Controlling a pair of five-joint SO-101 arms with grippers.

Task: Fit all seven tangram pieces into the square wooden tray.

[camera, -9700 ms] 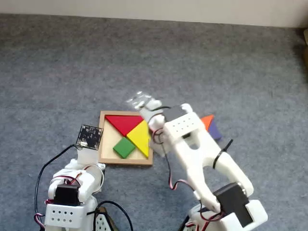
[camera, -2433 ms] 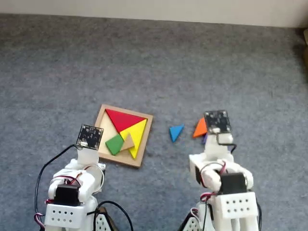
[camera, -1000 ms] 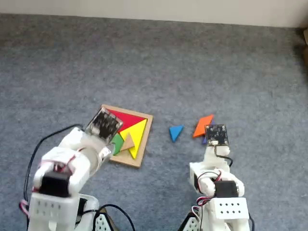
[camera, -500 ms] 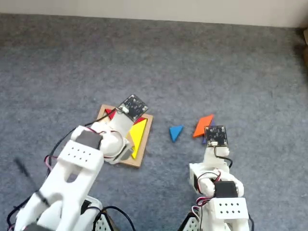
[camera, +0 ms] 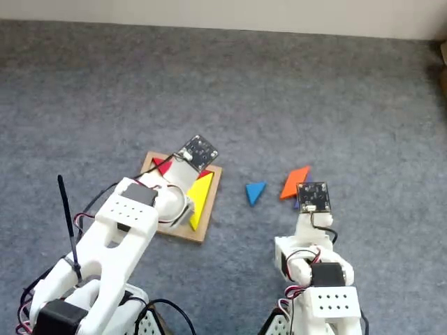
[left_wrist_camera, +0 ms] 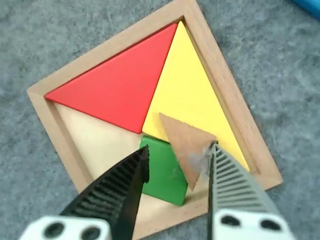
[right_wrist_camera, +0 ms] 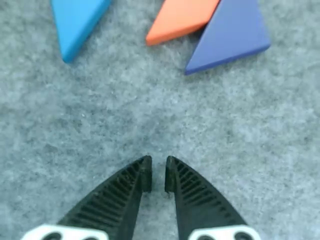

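Red triangle (left_wrist_camera: 120,92), yellow triangle (left_wrist_camera: 192,95), green square (left_wrist_camera: 165,172), tan triangle (left_wrist_camera: 187,147); blue triangle (right_wrist_camera: 77,20), orange piece (right_wrist_camera: 182,17), purple triangle (right_wrist_camera: 230,35).

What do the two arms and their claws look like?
White shells, black motors, black and red cables on the left arm and right arm; a black board at each wrist. The left claw and right claw have black ribbed fingers.

The right tool (right_wrist_camera: 154,174) hangs almost closed over carpet (right_wrist_camera: 150,115), apart from blue triangle (right_wrist_camera: 77,20), orange piece (right_wrist_camera: 182,17) and indigo triangle (right_wrist_camera: 230,32).

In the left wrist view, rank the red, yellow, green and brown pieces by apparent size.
Largest: red triangle and yellow triangle, about alike.
Then green square, partly covered, and brown triangle: too close to rank.
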